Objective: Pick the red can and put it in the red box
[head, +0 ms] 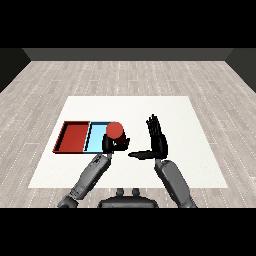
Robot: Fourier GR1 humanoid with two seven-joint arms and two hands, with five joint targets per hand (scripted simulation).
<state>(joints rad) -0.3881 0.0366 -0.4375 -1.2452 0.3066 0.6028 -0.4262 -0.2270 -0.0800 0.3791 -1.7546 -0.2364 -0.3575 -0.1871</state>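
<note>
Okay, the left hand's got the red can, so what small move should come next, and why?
Probably carry it further to the view's left. The black left hand curls round the round-topped red can at the light blue tray's right end, and the flat red tray lies just beside the blue one, on its left in the view.

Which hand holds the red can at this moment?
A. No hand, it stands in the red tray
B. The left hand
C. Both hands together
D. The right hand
B: the left hand has its fingers curled round the red can near the light blue tray, while the right hand is open and apart.
</note>
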